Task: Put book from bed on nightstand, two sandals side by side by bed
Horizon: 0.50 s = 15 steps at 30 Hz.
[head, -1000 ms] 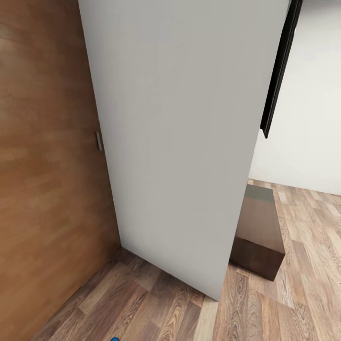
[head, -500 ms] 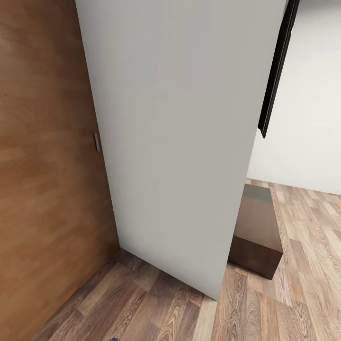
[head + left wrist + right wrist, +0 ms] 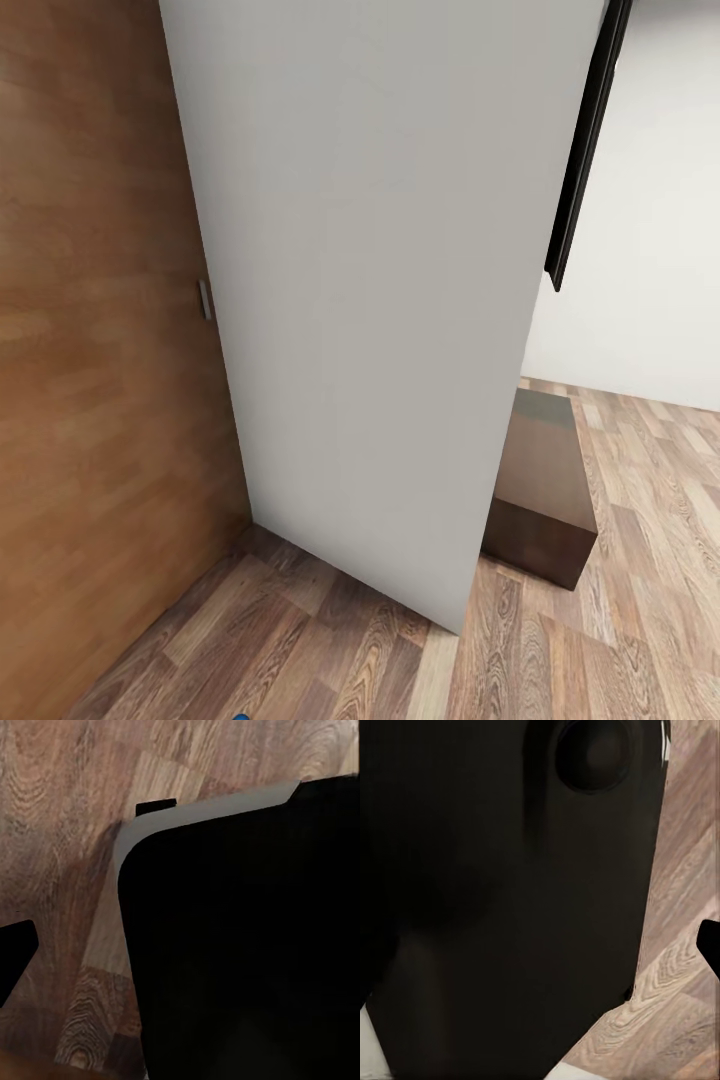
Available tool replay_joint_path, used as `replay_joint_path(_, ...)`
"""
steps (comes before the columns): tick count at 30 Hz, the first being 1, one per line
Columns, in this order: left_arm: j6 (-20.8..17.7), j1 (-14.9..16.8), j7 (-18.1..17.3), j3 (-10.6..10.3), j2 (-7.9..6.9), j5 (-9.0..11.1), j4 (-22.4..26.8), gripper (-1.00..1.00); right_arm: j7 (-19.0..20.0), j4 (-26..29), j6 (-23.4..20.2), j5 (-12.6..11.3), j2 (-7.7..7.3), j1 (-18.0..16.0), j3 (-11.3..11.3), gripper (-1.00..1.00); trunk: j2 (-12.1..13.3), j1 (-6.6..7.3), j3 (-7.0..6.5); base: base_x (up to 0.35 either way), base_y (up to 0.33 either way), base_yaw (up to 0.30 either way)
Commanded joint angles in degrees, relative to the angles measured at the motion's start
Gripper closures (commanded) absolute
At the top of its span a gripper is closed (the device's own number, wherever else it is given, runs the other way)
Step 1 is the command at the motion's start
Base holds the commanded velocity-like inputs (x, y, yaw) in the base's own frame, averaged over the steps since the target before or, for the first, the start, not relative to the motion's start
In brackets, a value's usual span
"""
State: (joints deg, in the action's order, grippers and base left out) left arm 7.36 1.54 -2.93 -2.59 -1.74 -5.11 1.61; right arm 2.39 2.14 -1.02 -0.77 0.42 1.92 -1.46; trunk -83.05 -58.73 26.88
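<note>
Ahead, a grey wall panel (image 3: 380,300) is seen beside a wooden door (image 3: 100,380); neither pincer's state can be told from the wrist views.

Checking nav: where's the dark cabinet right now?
Head view, lower right: the dark cabinet stands on the wood floor, partly behind the grey panel's right edge, below the white wall.

Even, soft light in head view; wrist views dark and blurred.

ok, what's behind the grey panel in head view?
Past the right edge of the grey panel, a low dark-brown block sits on the wood floor, its left part covered by the panel. A white wall stands beyond.
</note>
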Motion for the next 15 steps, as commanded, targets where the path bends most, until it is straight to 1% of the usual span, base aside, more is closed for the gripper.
replay_joint_path(1, -0.10, 0.37, -0.32, 0.06, -0.26, -0.84, 0.22, -1.00, 0.43, 0.49, -0.44, -0.42, -0.34, 0.38, 0.20, -1.00, -0.02, 0.00, 0.05, 0.000, 0.000, 0.000)
replay_joint_path(3, -0.74, 1.03, 0.35, 0.57, -0.74, -1.47, 0.88, -1.00, 1.07, 1.13, -0.58, -1.06, 0.29, 0.68, 0.84, -1.00, -0.02, 0.00, 0.05, 0.000, 0.000, 0.000)
replay_joint_path(5, -1.38, 0.36, 1.00, 0.73, -0.92, -2.11, 1.44, -1.00, 1.24, 1.78, 0.07, -1.71, 0.93, 0.01, 1.48, -1.00, -0.02, 0.00, 0.05, 0.000, 0.000, 0.000)
replay_joint_path(6, -1.70, 0.04, 1.32, 0.79, -0.99, -2.13, 1.69, -1.00, 0.91, 1.97, 0.39, -1.65, 1.25, -0.32, 1.80, -1.00, -0.02, 0.00, 0.05, 0.000, 0.000, 0.000)
replay_joint_path(10, -2.98, -1.26, 2.40, 0.94, -1.14, -0.84, 2.82, -1.00, -0.37, 0.68, 1.68, -0.36, 2.49, -1.24, 2.69, -1.00, -0.02, 0.00, 0.05, 0.000, 0.000, 0.000)
replay_joint_path(13, -3.95, -2.19, 2.58, 0.98, -1.24, 0.12, 3.36, -1.00, -1.33, -0.29, 2.31, 0.60, 2.70, -1.49, 2.86, -1.00, -0.02, 0.00, 0.05, 0.000, 0.000, 0.000)
replay_joint_path(15, -4.59, -2.27, 2.61, 0.98, -1.26, 0.76, 3.47, -1.00, -1.97, -0.80, 2.39, 1.24, 2.75, -1.54, 2.91, -1.00, -0.02, 0.00, 0.05, 0.000, 0.000, 0.000)
